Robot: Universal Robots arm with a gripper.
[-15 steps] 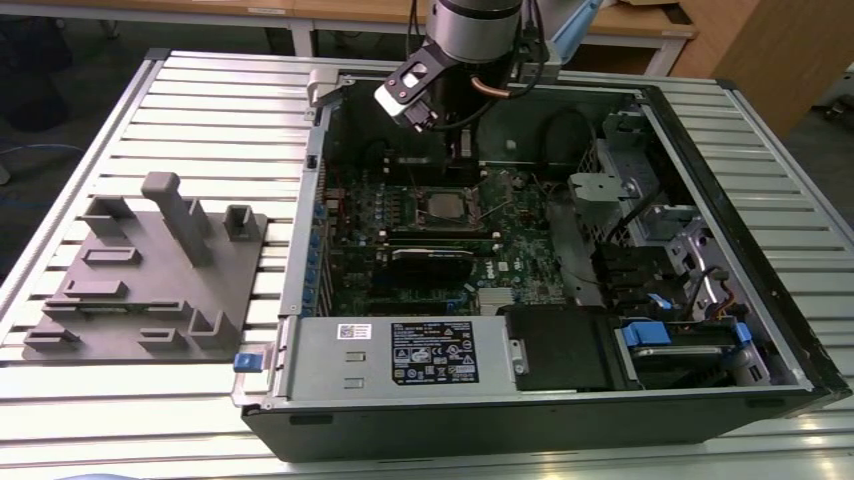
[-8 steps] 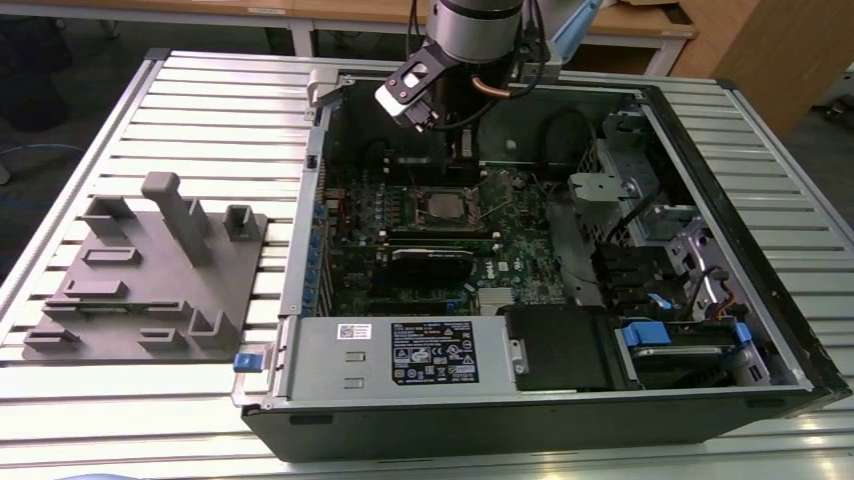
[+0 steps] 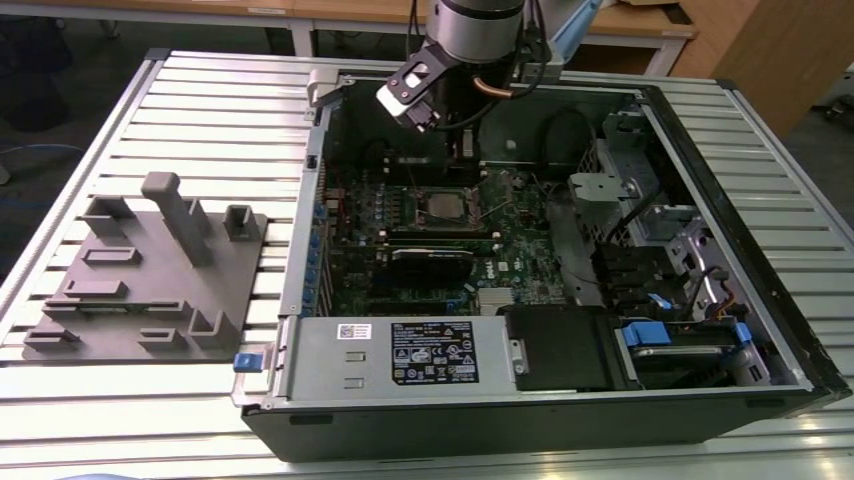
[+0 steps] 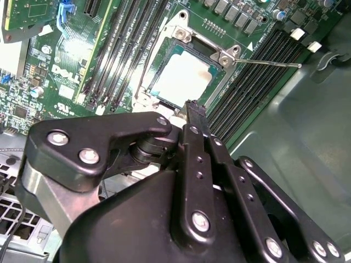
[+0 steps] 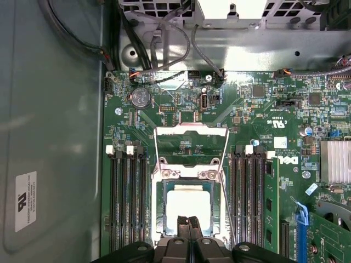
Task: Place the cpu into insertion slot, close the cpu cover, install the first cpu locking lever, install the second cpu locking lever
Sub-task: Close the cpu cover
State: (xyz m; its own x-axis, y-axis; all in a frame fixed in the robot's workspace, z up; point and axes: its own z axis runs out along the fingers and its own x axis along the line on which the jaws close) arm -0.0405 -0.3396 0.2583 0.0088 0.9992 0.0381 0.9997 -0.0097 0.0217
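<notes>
The cpu (image 5: 188, 204) is a pale silver square lying flat in the insertion slot (image 4: 196, 47) on the green motherboard; it also shows in the exterior view (image 3: 445, 204). The cpu cover (image 5: 160, 213), a thin metal frame, stands open at the socket's edge. Two thin wire levers stand free: one sticks out sideways from the socket (image 4: 274, 63), the other runs along its opposite side (image 4: 146, 68). My gripper (image 5: 189, 222) hovers above the socket's edge, its black fingers (image 4: 193, 112) pressed together with nothing between them. In the exterior view it hangs over the board's far part (image 3: 462, 142).
The motherboard sits deep in an open black computer case (image 3: 747, 330) on a slatted metal table (image 3: 200, 100). Memory slots (image 5: 127, 197) flank the socket. Cables (image 5: 164, 49) and a drive cage (image 3: 627, 170) crowd the case walls. A grey fixture block (image 3: 147, 270) stands on the exterior view's left.
</notes>
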